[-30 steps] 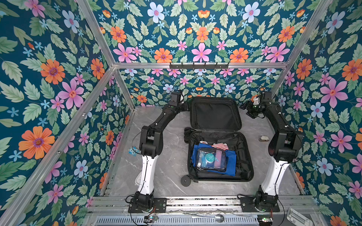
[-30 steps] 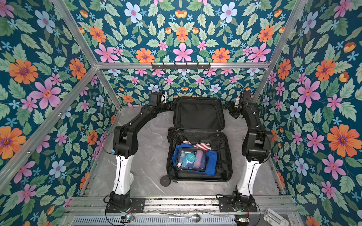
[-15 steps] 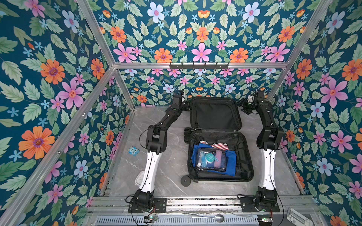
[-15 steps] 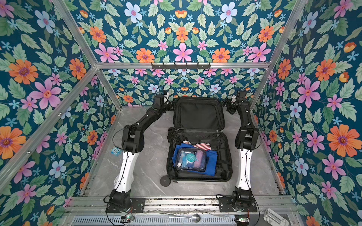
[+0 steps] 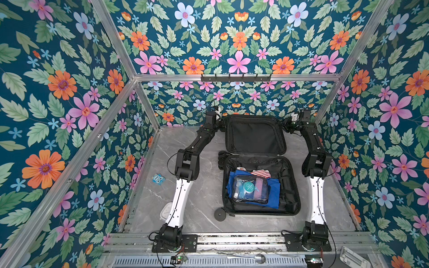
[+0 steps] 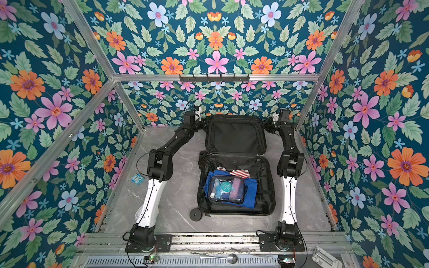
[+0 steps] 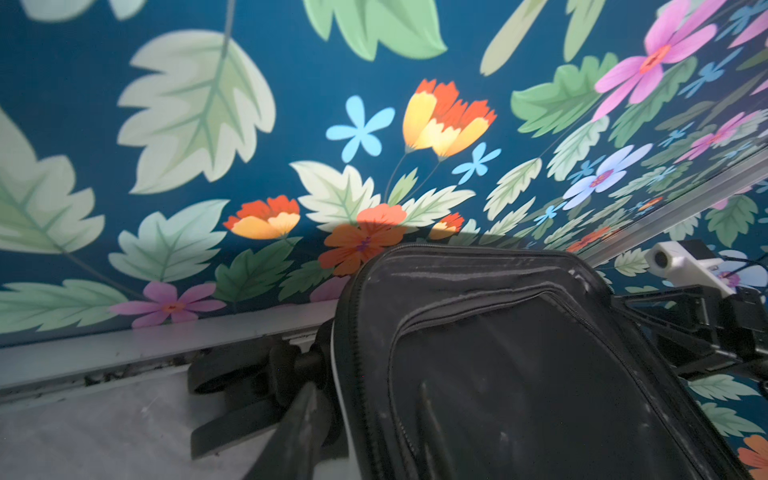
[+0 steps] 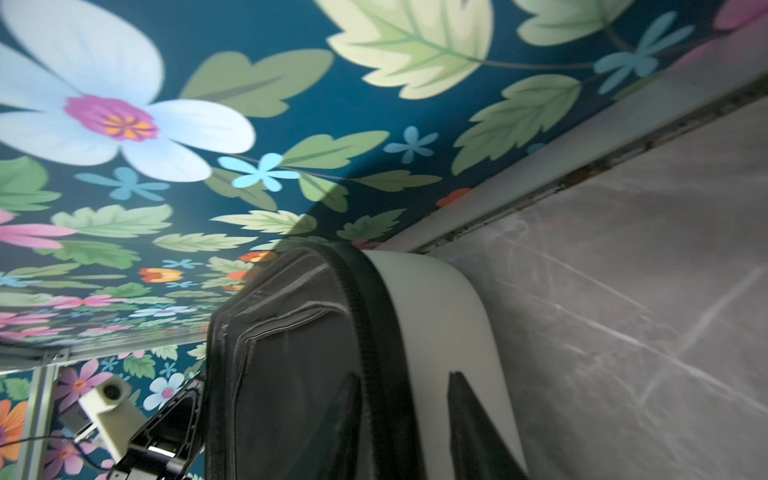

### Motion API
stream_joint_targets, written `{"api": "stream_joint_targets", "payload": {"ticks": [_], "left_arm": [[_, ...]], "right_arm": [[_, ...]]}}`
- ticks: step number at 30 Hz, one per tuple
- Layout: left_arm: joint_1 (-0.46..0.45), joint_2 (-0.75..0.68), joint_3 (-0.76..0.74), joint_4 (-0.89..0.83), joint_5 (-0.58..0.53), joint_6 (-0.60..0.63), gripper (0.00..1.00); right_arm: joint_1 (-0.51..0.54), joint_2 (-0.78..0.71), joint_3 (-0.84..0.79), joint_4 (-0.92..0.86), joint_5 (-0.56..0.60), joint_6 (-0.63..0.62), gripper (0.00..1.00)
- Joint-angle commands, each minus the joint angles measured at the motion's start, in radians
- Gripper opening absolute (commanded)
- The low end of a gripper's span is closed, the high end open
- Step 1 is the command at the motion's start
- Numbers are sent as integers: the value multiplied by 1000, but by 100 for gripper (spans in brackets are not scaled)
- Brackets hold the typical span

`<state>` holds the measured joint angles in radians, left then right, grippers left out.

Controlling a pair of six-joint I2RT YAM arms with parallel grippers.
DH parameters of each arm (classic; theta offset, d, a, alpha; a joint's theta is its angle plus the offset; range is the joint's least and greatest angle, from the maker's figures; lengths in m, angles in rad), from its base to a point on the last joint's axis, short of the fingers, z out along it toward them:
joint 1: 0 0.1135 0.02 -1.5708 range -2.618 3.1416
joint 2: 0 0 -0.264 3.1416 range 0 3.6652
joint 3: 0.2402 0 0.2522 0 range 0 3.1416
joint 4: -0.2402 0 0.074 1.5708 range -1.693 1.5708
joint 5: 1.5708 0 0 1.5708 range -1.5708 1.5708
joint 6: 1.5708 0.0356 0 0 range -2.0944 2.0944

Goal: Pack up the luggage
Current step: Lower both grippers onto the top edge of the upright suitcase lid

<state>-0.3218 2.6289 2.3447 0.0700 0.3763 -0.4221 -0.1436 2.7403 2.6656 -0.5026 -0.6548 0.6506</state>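
1. The left hand is narrow, its fingers either side of the raised lid's far-left rim, apparently pinching it.
2. The luggage lies open mid-counter, with the pouch and blue clothes inside and the lid upright at the far side.
3. The right hand likewise clamps the far-right rim.
4. Closing looks to be in hand. Next, both must swing the lid down together.

The luggage lies open at mid tabletop, its lid raised toward the back wall; in its lower half a pouch lies on folded cloth, with a striped item behind them; the left gripper has its jaws pinched on the lid's far left corner, the right gripper on the far right corner; a small box sits left of the left arm; a spoon lies on the front rail.
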Motion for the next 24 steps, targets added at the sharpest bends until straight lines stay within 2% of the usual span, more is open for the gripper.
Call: {"api": "stream_joint_targets", "payload": {"ticks": [1,8,15,16,20,24], "left_arm": [[-3,-1,18,22,26,-4,24],[-10,-43,14,3,29,18,0],[-13,-134,-91,-4,-2,47,0],[-11,-141,-97,-30,-29,56,2],[-7,-165,-97,-178,-195,81,42],[22,-159,-89,-285,-223,54,53]], "right_arm": [[7,-7,7,53,-36,20,22],[36,-77,-21,51,-45,7,2],[52,-174,-99,71,-35,11,0],[53,-176,-99,65,-34,12,0],[53,-178,-87,29,-28,-1,0],[53,-172,-92,20,-23,-8,0]]}}
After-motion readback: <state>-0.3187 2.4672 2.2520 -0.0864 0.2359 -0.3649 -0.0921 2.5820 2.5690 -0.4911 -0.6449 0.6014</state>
